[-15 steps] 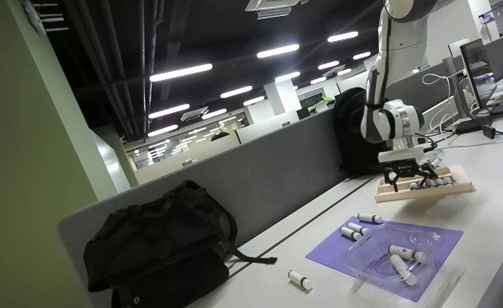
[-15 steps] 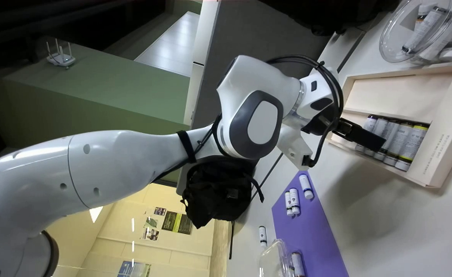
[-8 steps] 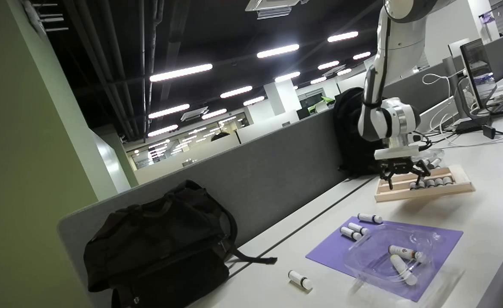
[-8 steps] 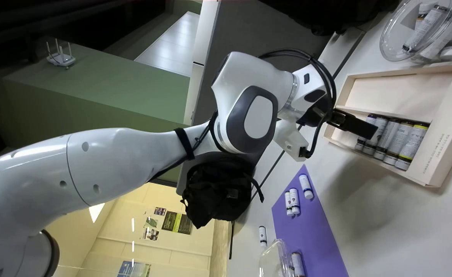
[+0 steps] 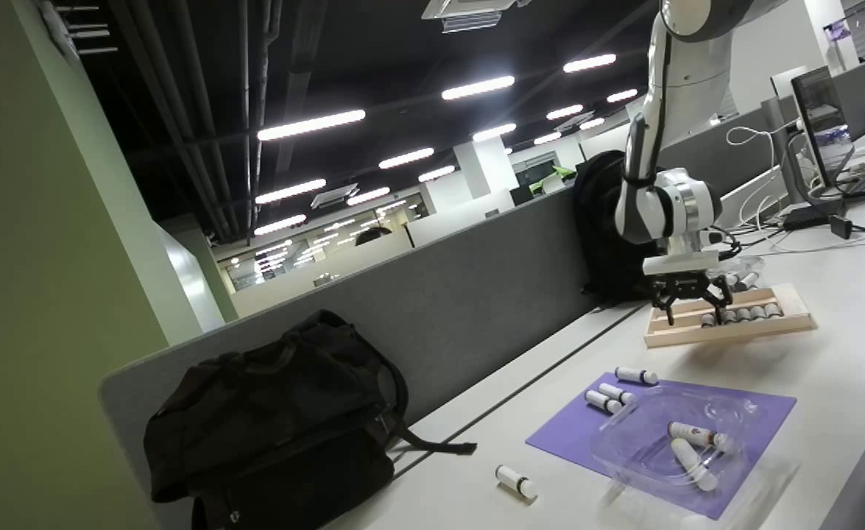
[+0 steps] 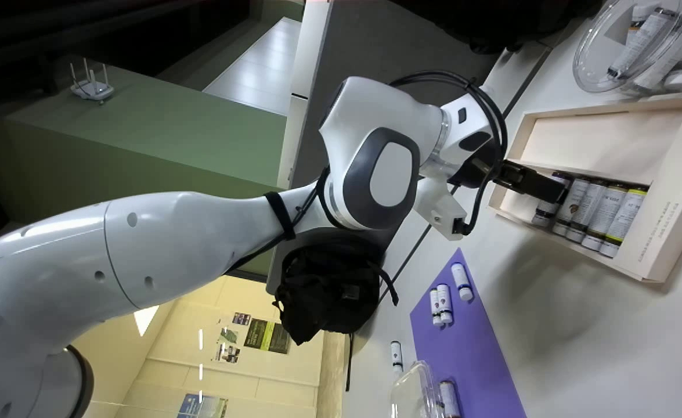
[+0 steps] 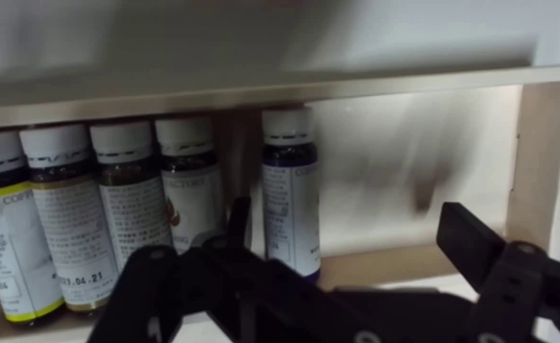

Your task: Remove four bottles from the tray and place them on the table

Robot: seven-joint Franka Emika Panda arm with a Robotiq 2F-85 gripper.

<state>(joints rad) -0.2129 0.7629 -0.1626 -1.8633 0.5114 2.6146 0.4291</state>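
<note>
The pale wooden tray (image 5: 763,336) lies on the white table (image 5: 587,353); it also shows in an exterior view (image 6: 660,249) and the wrist view (image 7: 427,86). Several white-capped bottles lie side by side in its front compartment, with a yellow-banded bottle (image 7: 22,257) at the far end. A blue-banded bottle (image 7: 291,205) lies slightly apart from the row. My gripper (image 7: 345,209) is open around it. One finger is in the gap between it and its neighbour (image 7: 191,200); the opposite finger is over the bare compartment floor, well apart from it.
A purple mat (image 5: 572,434) holds three loose bottles (image 5: 635,375) and a clear container (image 5: 623,471) with two bottles. Another bottle (image 5: 514,482) lies near a black backpack (image 5: 270,427). A clear tub of bottles (image 6: 634,81) stands behind the tray. A grey partition (image 5: 491,294) borders the table.
My gripper has shifted along the tray toward its bare end and risen slightly. One finger has gone in between bottles, and the blue-banded end bottle has moved away from the row.
</note>
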